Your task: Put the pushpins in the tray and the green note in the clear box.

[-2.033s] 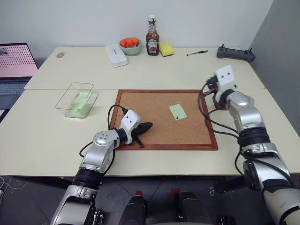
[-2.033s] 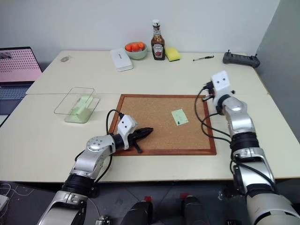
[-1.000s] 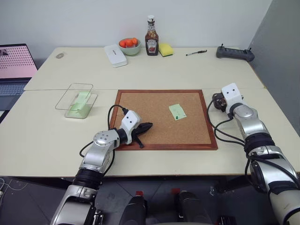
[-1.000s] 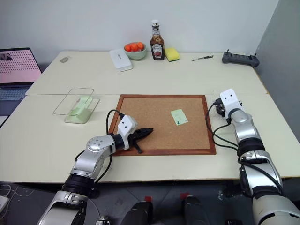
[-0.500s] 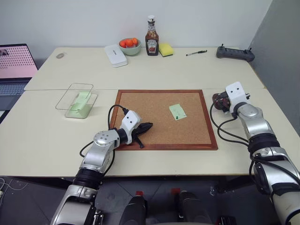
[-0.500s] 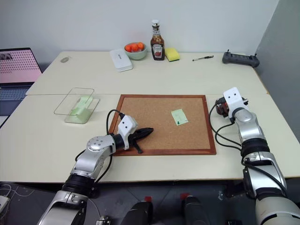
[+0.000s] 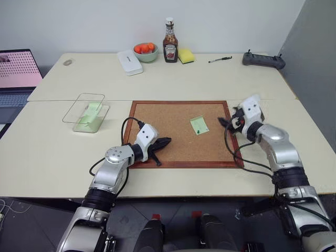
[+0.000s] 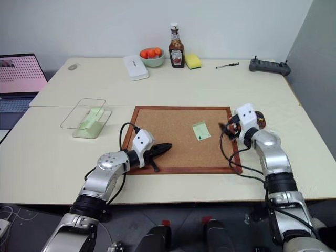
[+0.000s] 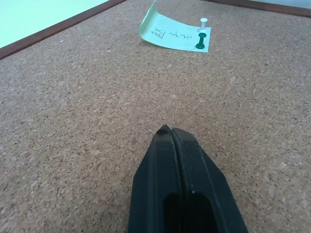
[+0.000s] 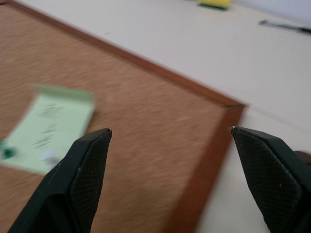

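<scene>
Left of the cork board [image 7: 181, 134] sits the clear box [image 7: 88, 112], a pale green slip already inside. The left gripper [image 7: 161, 142] rests pinched shut, empty, on the board's near-left corner. Right of centre on the board lies the green note [image 7: 199, 125], pinned by a white and a green pushpin [image 9: 200, 41]. The right gripper [image 7: 224, 123], fingers spread wide, hovers over the board's right edge; I'd say it should settle squarely over one pin head before closing.
</scene>
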